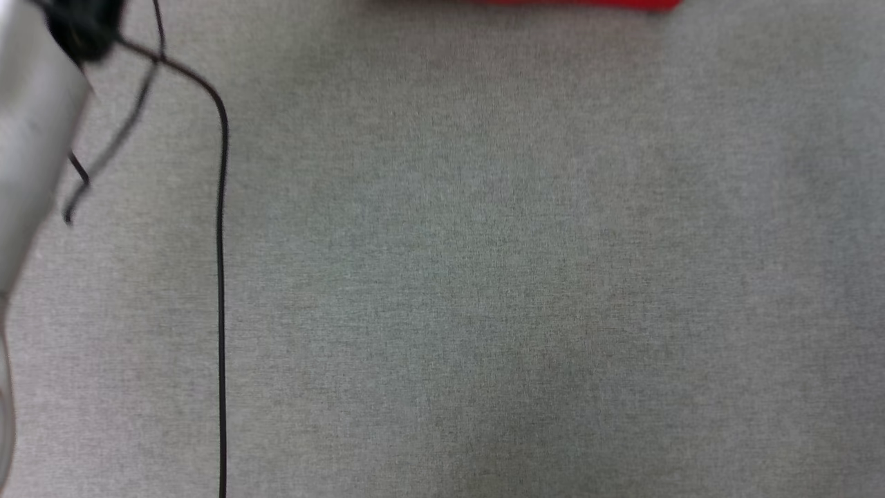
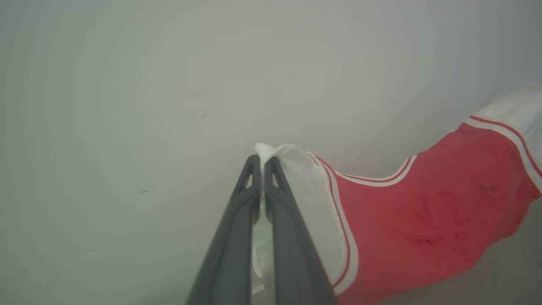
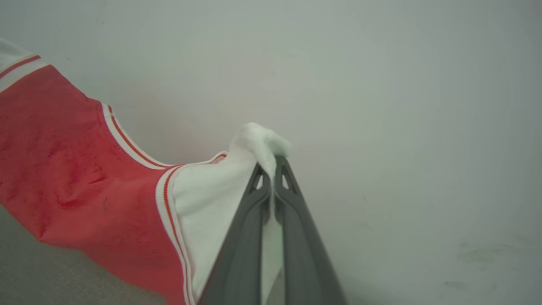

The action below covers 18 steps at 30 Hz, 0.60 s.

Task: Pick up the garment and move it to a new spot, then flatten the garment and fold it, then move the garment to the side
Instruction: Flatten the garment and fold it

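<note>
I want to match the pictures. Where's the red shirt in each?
Head view: shirt, a red strip at the top edge.
Left wrist view: lower right, white sleeve pinched by the left gripper.
Right wrist view: lower left, sleeve pinched by the right gripper.
Shared landmark: the grey surface.

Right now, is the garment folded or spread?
Spread, not folded: left gripper and right gripper each pinch a white sleeve, garment hanging between.
</note>
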### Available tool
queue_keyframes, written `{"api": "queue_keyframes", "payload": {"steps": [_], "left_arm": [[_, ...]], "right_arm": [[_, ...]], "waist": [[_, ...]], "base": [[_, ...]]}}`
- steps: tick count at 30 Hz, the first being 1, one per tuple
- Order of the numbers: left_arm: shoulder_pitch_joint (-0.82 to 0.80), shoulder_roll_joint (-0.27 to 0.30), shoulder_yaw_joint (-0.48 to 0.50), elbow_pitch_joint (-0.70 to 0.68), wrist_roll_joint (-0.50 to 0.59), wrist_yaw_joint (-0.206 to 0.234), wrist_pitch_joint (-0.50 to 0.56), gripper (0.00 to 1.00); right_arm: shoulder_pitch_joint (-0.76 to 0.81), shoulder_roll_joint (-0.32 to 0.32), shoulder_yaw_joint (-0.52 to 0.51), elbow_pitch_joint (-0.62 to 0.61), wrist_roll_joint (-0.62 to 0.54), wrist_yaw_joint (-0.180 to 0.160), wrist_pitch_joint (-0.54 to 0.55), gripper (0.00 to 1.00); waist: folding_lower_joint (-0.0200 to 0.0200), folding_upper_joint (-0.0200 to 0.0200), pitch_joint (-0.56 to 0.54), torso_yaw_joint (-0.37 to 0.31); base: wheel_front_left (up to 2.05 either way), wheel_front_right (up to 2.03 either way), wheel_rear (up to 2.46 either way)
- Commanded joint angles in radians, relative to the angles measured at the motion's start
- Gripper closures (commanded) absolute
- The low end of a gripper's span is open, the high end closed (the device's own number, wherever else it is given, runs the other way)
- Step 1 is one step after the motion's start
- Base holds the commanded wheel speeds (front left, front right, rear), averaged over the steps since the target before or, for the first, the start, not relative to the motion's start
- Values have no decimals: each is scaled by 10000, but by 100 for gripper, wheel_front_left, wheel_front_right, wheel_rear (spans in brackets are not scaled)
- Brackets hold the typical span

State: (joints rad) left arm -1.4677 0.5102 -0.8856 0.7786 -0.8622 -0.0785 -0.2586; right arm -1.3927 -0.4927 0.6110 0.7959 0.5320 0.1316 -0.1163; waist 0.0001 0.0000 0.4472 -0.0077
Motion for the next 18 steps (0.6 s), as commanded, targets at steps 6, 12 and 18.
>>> {"api": "queue_keyframes", "payload": {"steps": [6, 12, 18], "left_arm": [[2841, 517, 432, -1650, -395, 541, -81, 100], [5664, 1072, 582, -3405, -591, 1372, -84, 100], [8289, 1398, 1005, -4521, -1099, 1992, -86, 100]], "right_arm": [[2329, -416, 659, -672, 900, -17, -275, 100], [4402, -827, 1041, -1437, 1576, -17, -263, 100], [6418, -978, 936, -1850, 2034, -17, -379, 100]], "waist": [[-1, 0, -1079, 114], [-1, 0, -1754, 98], [-1, 0, -2469, 42]], "base": [[0, 0, 0], [0, 0, 0], [0, 0, 0]]}}
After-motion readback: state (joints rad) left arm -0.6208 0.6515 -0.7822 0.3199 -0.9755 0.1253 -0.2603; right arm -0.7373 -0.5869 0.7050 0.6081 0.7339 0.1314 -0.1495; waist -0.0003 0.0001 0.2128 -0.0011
